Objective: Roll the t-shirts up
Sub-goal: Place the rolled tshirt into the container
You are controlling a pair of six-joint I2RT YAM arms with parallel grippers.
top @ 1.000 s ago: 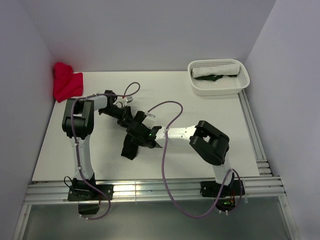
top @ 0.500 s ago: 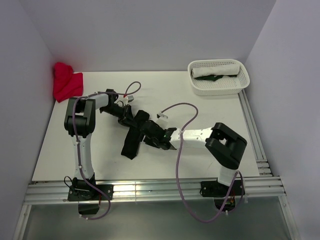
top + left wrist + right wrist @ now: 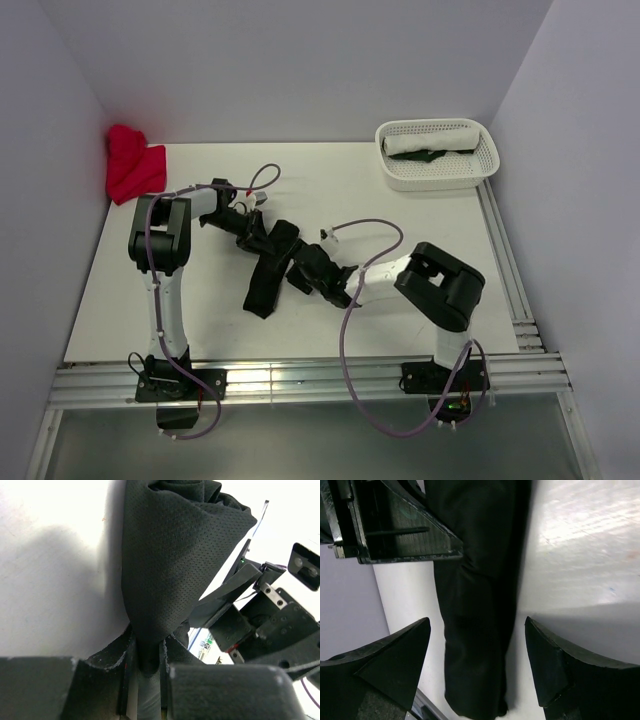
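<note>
A black t-shirt (image 3: 266,282) is laid near the middle of the white tabletop (image 3: 390,215) as a long, narrow, folded band running from upper right to lower left. In the left wrist view the fabric is seen to be a fine, dotted knit, gathered into a cone that narrows towards the fingers.

The left hand (image 3: 258,236) is closed on the upper end of the band. The cloth is pinched tightly between two dark, rough-surfaced pads (image 3: 112,655).

The right hand (image 3: 303,272) is held wide open beside the middle of the band. In the right wrist view its two wedge-shaped fingers (image 3: 395,652) are set on either side of the band, close to its edges. Nothing is gripped, and contact with the cloth cannot be determined.

A crumpled red t-shirt (image 3: 133,165) is placed at the far left corner. A white perforated plastic basket (image 3: 437,181) with rounded corners is placed at the far right. A rolled white t-shirt (image 3: 435,139) and a dark green t-shirt (image 3: 424,156) are contained in it, side by side.
</note>
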